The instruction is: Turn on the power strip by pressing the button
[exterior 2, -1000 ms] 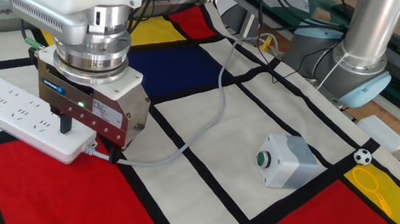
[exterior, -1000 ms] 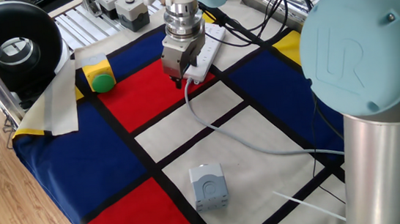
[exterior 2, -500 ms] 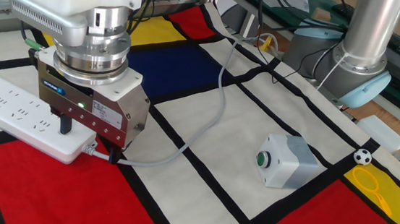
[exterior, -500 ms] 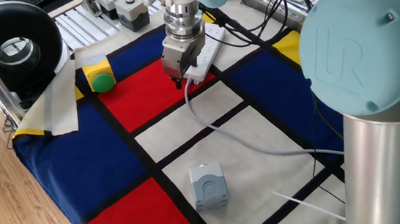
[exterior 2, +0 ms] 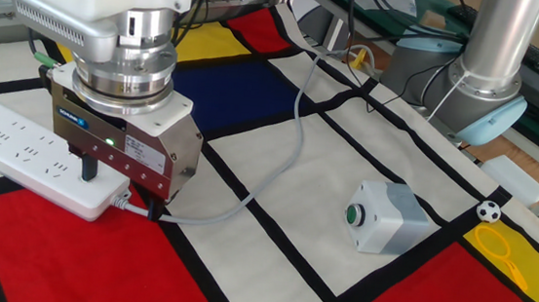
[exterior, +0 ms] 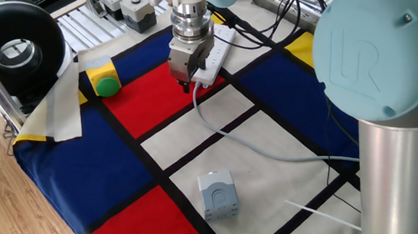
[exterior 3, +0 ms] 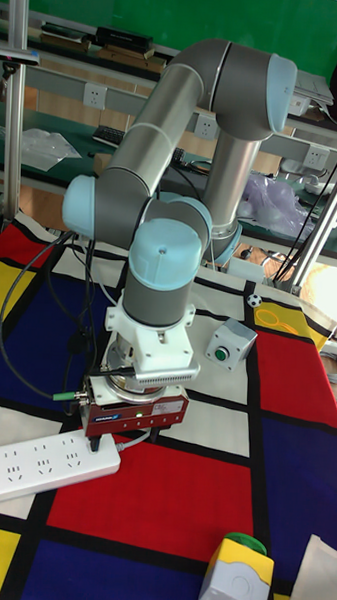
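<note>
One power strip (exterior 2: 15, 153), white, flat on the checked cloth (exterior 2: 277, 171), its pale grey cord (exterior 2: 284, 152) leaving the near end. One small grey box with a green button (exterior 2: 386, 217), well apart at roughly 3 o'clock from the strip in the other fixed view. One green dome button on a yellow base (exterior: 104, 82). Two grey-housed buttons (exterior: 128, 6) off the cloth at 12 o'clock. One arm, wrist pointing straight down, gripper (exterior 2: 85, 167) over the strip's cord end; one dark finger (exterior 2: 86, 166) touches the strip's top there. The button itself is hidden under it. Fingers apart
</note>
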You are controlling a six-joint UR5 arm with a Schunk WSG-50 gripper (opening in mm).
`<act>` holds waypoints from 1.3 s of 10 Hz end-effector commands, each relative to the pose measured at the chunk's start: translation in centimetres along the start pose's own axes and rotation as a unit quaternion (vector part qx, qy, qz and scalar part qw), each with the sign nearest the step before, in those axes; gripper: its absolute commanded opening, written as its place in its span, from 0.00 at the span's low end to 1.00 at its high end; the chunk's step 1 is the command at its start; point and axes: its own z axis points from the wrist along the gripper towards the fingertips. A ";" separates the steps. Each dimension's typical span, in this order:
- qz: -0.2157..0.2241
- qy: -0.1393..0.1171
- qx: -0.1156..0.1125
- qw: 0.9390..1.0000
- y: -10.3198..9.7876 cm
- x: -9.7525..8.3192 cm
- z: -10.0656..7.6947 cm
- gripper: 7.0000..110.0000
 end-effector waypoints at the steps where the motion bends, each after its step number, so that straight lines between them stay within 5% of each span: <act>1: 0.004 -0.003 -0.004 1.000 0.0 -0.2 -0.2 0.79; 7: 0.009 -0.003 -0.001 1.000 0.3 -0.3 -1.7 0.79; 13: -0.004 -0.036 -0.011 0.999 0.4 0.4 -10.3 0.79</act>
